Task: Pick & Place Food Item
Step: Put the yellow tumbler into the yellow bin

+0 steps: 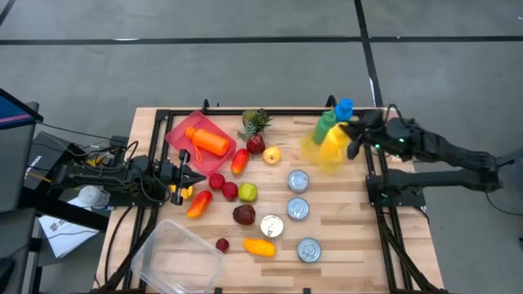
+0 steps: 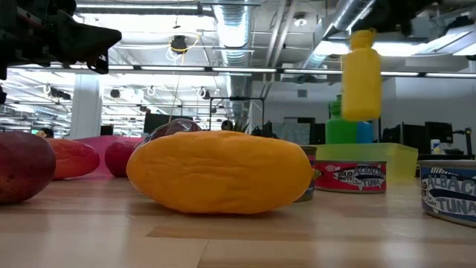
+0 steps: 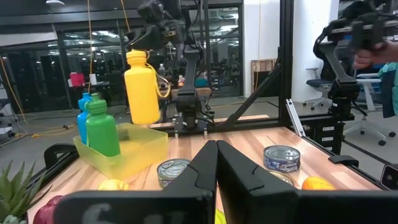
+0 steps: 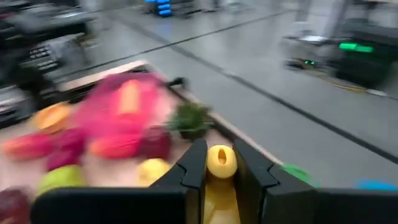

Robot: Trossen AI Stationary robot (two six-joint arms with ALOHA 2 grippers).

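High view first: I have the right gripper (image 1: pixel 353 140) at the table's far right corner, closed around the neck of the yellow bottle (image 1: pixel 333 149), which hangs blurred above the yellow tray (image 1: pixel 310 149). The green bottle (image 1: pixel 325 126) and blue bottle (image 1: pixel 343 108) stand upright in that tray. My left gripper (image 1: pixel 181 173) waits at the left side, shut and empty, its tip near the pink tray (image 1: pixel 176 131) that holds an orange bottle (image 1: pixel 209 140). Fruit and four tins are scattered over the middle of the table.

Low view: the yellow bottle (image 2: pixel 361 73) is clearly off the table, hanging upright with air beneath it, above the yellow tray (image 2: pixel 372 158). An orange mango (image 2: pixel 220 173) fills the foreground, a tuna tin (image 2: pixel 349 177) beside it.

Left wrist view: across the table I see the yellow bottle (image 3: pixel 142 87) gripped from above by its cap end, so it hangs straight and should clear the tray wall and its green neighbour (image 3: pixel 102 127).

Right wrist view: my own fingers (image 4: pixel 191 169) pinch either side of the yellow cap (image 4: pixel 221 162). I judge this as the carry stage, with the placing not yet done.
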